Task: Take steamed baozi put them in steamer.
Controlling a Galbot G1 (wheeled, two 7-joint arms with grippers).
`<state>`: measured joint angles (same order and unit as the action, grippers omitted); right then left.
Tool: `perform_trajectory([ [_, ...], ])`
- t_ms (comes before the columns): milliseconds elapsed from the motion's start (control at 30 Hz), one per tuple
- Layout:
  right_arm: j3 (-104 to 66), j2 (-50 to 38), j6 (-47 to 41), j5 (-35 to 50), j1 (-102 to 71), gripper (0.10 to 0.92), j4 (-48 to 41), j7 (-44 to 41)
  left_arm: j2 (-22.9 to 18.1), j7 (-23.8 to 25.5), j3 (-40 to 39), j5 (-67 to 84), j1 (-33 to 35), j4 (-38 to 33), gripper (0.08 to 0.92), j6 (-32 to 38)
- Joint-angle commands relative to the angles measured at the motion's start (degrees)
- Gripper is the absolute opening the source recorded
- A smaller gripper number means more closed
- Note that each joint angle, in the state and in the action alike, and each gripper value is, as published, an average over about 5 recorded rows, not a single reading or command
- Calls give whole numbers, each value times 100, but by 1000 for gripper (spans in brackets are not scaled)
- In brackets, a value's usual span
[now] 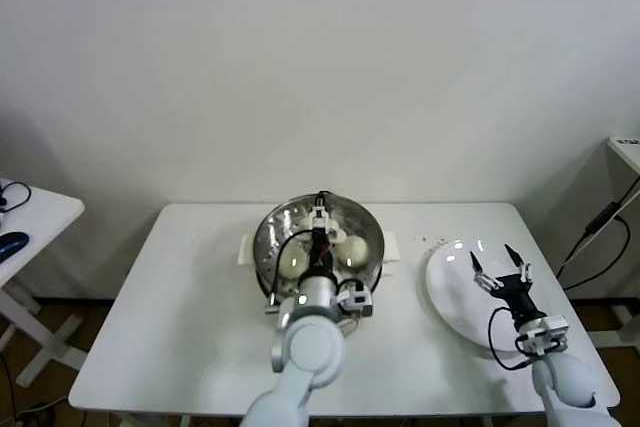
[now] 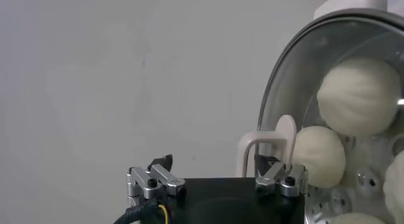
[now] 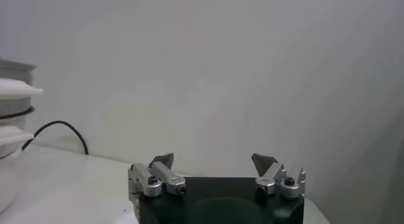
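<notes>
Now left pincer [image 1: 321,213] open, empty, over steamer [image 1: 268,229] holding buns [image 1: 292,263]; right pincer [image 1: 497,266] open above plate [image 1: 450,292] on worktop [image 1: 190,297].

The left arm reaches forward from the body's middle, its white forearm rising to a wrist with a black cable looped along it. The left end effector [image 1: 320,213] is stretched out ahead, fingers spread with nothing between them; the left wrist view [image 2: 213,163] shows the same gap. The right arm is bent at the right side, and the right end effector [image 1: 496,263] [image 3: 213,161] points forward with its fingers apart, empty.
</notes>
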<state>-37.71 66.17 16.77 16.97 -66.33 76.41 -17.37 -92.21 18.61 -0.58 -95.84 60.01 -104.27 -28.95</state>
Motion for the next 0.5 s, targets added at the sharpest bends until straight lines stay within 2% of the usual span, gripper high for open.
perform_trajectory([
  [33,10,-5,2,-13,24,823,-36,-6,-51,49,5,118,62,-361,823,24],
  [500,25,17,24,-49,121,823,-158,-39,146,165,63,271,330,-688,823,131],
])
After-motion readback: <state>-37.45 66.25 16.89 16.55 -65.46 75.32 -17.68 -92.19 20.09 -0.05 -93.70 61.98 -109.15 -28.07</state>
